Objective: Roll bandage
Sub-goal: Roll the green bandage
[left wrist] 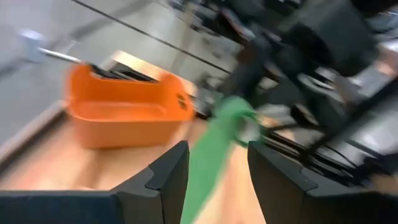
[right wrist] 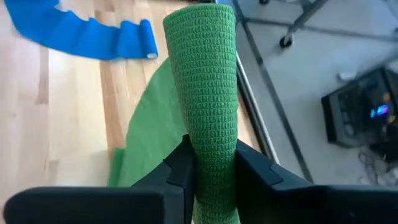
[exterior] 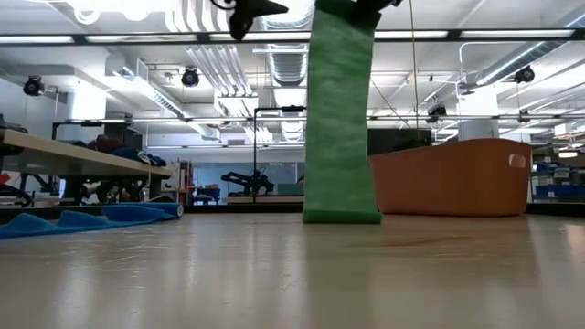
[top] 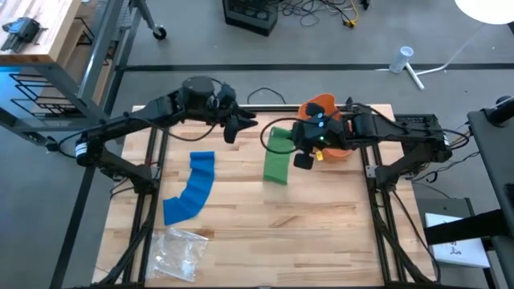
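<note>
A green bandage is partly rolled. Its roll sits in my right gripper, which is shut on it above the table's far middle. The loose strip hangs down, and its lower end rests on the table. My left gripper is open in the air just left of the bandage and touches nothing. In the left wrist view the green strip shows beyond its fingers. A blue bandage lies unrolled on the table's left half. My right gripper pinches the green roll's sides between its two fingers. The roll lies along the fingers and sticks out past their tips. It is lifted clear of the table. The loose strip hangs below it, and the strip's lower end is on the table.
An orange bin stands at the far edge, right behind my right gripper. A clear plastic bag lies at the near left. Bare wood shows at the table's near middle and right.
</note>
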`<state>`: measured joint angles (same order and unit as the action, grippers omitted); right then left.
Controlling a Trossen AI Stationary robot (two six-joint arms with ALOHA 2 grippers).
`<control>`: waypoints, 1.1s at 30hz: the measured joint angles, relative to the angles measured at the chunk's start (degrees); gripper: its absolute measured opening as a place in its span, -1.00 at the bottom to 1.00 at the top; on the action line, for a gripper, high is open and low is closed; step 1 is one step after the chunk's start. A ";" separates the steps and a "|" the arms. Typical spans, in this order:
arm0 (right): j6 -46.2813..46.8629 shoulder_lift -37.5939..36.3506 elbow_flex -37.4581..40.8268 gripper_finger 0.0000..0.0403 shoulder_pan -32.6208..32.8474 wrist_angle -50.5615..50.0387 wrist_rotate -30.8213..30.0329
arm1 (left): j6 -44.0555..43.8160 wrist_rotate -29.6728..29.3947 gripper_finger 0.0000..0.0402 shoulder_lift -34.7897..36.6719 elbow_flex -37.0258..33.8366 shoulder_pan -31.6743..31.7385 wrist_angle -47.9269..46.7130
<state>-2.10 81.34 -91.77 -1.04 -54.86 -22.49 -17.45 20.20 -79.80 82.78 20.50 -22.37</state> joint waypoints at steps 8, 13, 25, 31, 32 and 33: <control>10.28 0.64 0.02 -0.64 0.68 -3.53 0.19 | 2.52 17.81 -0.09 -0.95 0.00 4.99 -2.69; 12.17 0.64 0.02 -0.67 1.16 -3.15 0.60 | 5.70 10.00 -0.03 -0.73 0.00 6.42 -2.43; 16.38 0.62 -0.55 -0.70 1.14 -3.08 13.60 | 17.59 8.38 -0.08 -0.75 0.00 5.48 6.83; 14.00 0.62 -0.55 -0.68 0.90 -3.07 16.60 | 16.81 9.54 -0.18 -0.75 0.00 4.82 8.35; 13.61 0.62 -0.55 -0.67 0.77 -3.05 16.55 | 16.92 9.92 -0.20 -0.75 0.00 4.37 8.30; 13.24 0.62 -0.55 -0.67 0.48 -3.00 16.60 | 17.13 10.23 -0.21 -0.75 0.00 3.83 8.31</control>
<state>11.14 81.95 -92.31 -0.56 -57.86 -5.89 -0.32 30.43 -80.55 82.78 24.33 -14.06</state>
